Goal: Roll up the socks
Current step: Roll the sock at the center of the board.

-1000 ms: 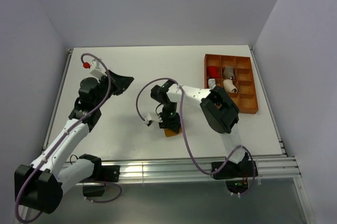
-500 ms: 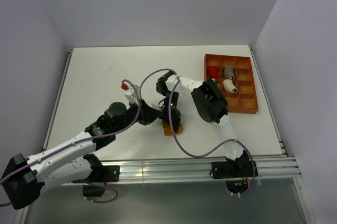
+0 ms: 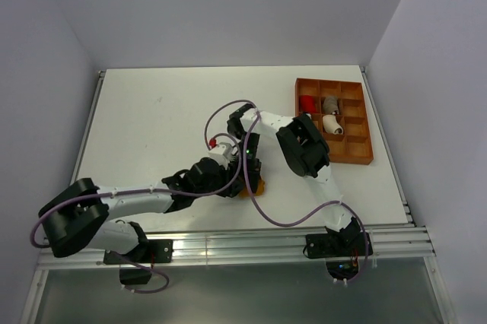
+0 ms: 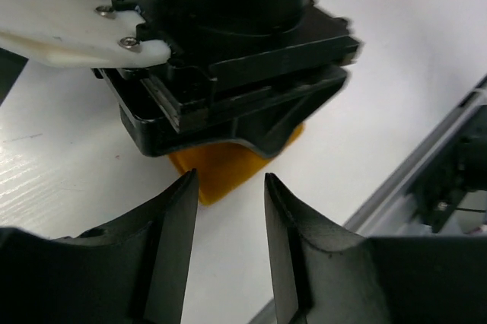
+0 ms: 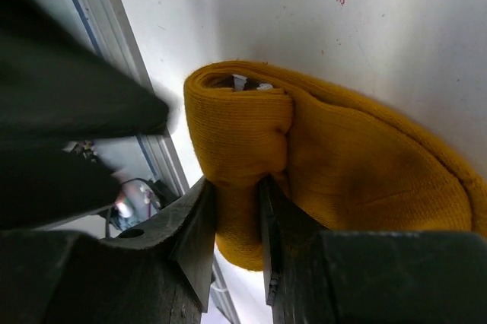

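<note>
I have the mustard-orange knitted fabric sock point(image 5: 365, 179) lying on the white flat table top point(image 3: 144, 119), near the front edge and about mid-way across, well apart from the orange plastic compartment tray point(image 3: 358, 158) at the far right. The right gripper point(image 5: 236, 187) comes down on it from above, and its black fingers point(image 5: 199, 225) are pinched narrowly onto a doubled fold at one end of the sock, fabric bulging out just above the tips. The left gripper point(image 4: 230, 179) reaches in low from the left. Its jaws stand partly apart with nothing between them, aimed at the sock edge that shows under the right gripper's black housing, close but not touching. In the overhead view both grippers crowd over the sock, so only an orange sliver shows.
</note>
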You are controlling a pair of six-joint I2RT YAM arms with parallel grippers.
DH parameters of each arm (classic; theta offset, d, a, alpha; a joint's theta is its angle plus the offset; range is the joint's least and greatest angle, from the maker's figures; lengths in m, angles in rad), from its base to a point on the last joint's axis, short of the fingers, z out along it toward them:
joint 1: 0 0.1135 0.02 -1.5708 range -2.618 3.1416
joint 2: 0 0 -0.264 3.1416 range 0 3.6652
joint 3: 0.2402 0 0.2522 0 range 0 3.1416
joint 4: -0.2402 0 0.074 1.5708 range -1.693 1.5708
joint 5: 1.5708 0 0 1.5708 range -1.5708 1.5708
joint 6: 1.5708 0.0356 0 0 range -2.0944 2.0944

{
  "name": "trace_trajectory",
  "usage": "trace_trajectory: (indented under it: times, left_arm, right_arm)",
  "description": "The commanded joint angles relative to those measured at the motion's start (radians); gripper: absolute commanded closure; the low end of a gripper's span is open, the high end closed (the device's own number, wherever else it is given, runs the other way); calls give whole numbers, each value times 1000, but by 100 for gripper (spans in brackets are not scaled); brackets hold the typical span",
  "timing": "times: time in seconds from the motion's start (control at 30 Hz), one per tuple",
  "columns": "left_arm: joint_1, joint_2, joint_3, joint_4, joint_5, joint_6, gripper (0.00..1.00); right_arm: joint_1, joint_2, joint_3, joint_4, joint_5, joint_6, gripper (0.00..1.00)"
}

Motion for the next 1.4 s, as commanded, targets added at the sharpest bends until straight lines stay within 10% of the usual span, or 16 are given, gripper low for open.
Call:
trace_trajectory:
  times: [0.0,0.77,1.1,1.37]
  left_arm:
    - [-4,79,44,84,-15,56,53]
    - [61,258,66,208,221,76,56]
    - [59,306,67,142,250,-31,100]
    - [53,324,83,15,186,-99,100]
  right_arm:
    - [1,52,-36,170,115,17,73]
    - [-27,62,-33,178,112,49,70]
    - [-39,33,-64,251,121,112,62]
    - [-71,-57,-133,360,120,191,54]
